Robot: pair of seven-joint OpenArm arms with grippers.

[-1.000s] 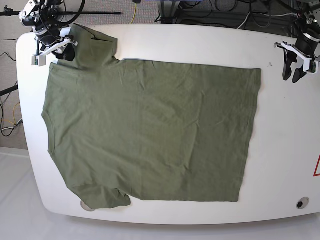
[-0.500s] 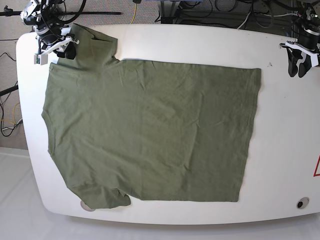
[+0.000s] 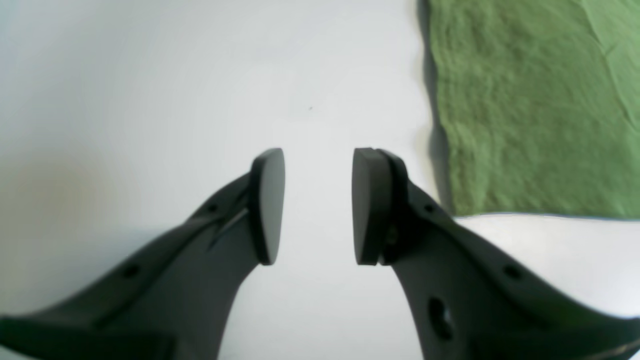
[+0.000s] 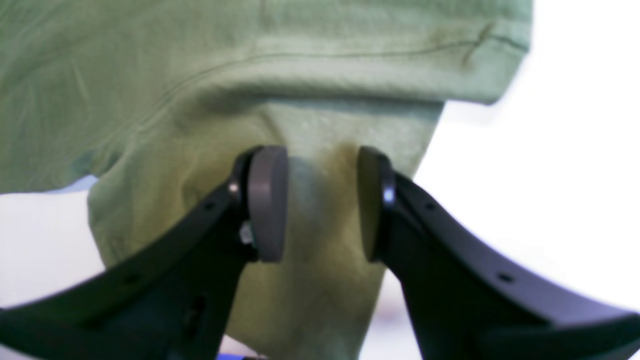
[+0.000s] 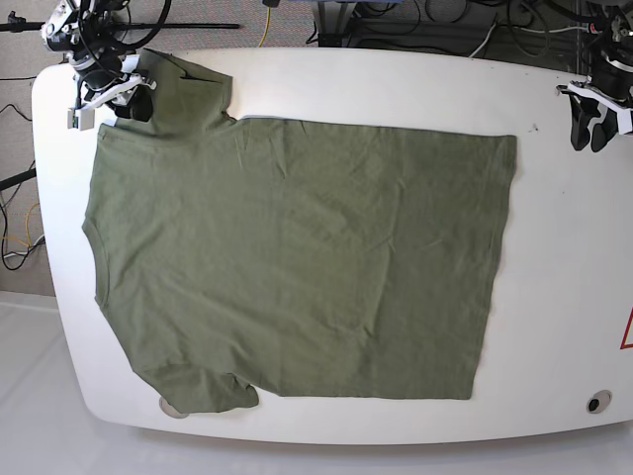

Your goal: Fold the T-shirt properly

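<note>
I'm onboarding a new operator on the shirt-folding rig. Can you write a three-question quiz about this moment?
1. True or false: the left gripper is clamped on the T-shirt.
2. Which part of the shirt lies below the right gripper? A) the bottom hem B) a sleeve C) the middle of the body
3. Fill in: in the left wrist view, the surface seen between the left gripper's open pads is the bare white ____.

Key
1. False: its pads stand apart over the table, beside the shirt's edge.
2. B: the sleeve at the shirt's far corner in the base view.
3. Table.
</note>
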